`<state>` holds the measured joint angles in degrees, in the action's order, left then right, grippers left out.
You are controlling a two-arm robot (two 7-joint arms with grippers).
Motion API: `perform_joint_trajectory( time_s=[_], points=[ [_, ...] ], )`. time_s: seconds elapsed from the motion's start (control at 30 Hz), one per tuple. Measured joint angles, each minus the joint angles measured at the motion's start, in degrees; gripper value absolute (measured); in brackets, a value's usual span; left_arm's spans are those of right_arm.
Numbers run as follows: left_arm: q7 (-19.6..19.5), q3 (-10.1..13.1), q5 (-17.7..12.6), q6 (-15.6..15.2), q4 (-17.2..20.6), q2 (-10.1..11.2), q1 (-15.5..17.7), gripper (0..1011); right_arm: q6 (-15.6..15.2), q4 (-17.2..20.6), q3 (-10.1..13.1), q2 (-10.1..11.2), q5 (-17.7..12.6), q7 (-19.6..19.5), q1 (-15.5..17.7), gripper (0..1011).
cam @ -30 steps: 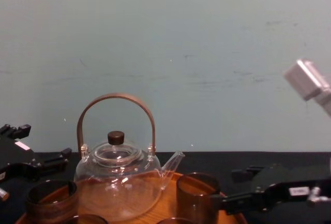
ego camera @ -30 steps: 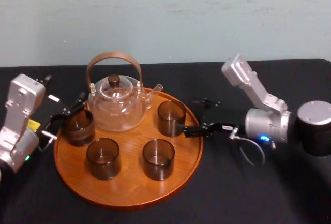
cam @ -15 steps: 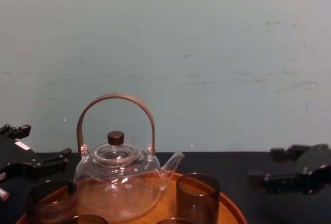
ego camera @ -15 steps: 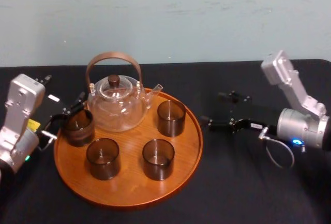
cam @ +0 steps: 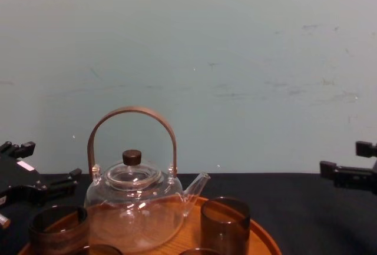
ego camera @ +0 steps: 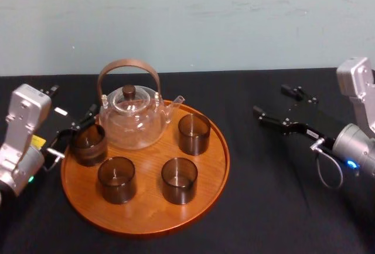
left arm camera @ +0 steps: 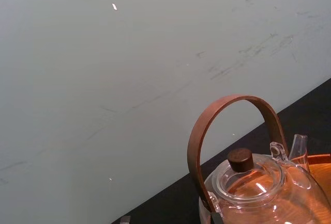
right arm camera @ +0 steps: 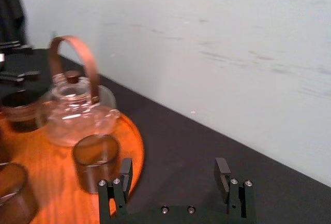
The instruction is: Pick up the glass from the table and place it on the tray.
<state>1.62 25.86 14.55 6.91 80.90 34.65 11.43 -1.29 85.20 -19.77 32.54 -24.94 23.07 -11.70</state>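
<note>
Right hand (ego camera: 272, 101) has backed away from the tray (ego camera: 214, 175) rim since a second ago. It's now over the counter (ego camera: 263, 207) out at the tray's 3 o'clock.

Head view: the glass (ego camera: 194, 134) stands upright on the tray at about 2 o'clock, near the teapot (ego camera: 131, 119) spout. Left hand (ego camera: 75, 132) sits at 9 o'clock, fingers apart beside another glass (ego camera: 89, 144).

Right wrist view: fingers spread wide, nothing between them.

Chest view: right hand (cam: 344, 159) sits well clear of the tray, at 3 o'clock.

Placing looks done to me, so this is the retreat. Next it just needs to pull away without clipping anything.
</note>
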Motion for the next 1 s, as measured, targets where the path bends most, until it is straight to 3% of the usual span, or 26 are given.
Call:
perform_joint_trajectory(
  time_s=[0.17, 0.37, 0.73, 1.0],
  points=[
    [0.0, 0.0, 0.0, 0.0, 0.0, 0.0, 0.0, 1001, 1.9, 0.1, 1.7, -1.3, 1.8, -3.7, 2.4, 1002],
    [0.0, 0.0, 0.0, 0.0, 0.0, 0.0, 0.0, 1001, 1.6, -1.1, 2.6, -2.2, 3.0, -5.3, 3.4, 1002],
    [0.0, 0.0, 0.0, 0.0, 0.0, 0.0, 0.0, 1001, 0.8, -3.3, 3.7, -4.2, 4.2, -5.5, 3.6, 1002],
    [0.0, 0.0, 0.0, 0.0, 0.0, 0.0, 0.0, 1001, 0.8, -3.4, 3.7, -4.2, 4.2, -5.5, 3.6, 1003]
  ],
)
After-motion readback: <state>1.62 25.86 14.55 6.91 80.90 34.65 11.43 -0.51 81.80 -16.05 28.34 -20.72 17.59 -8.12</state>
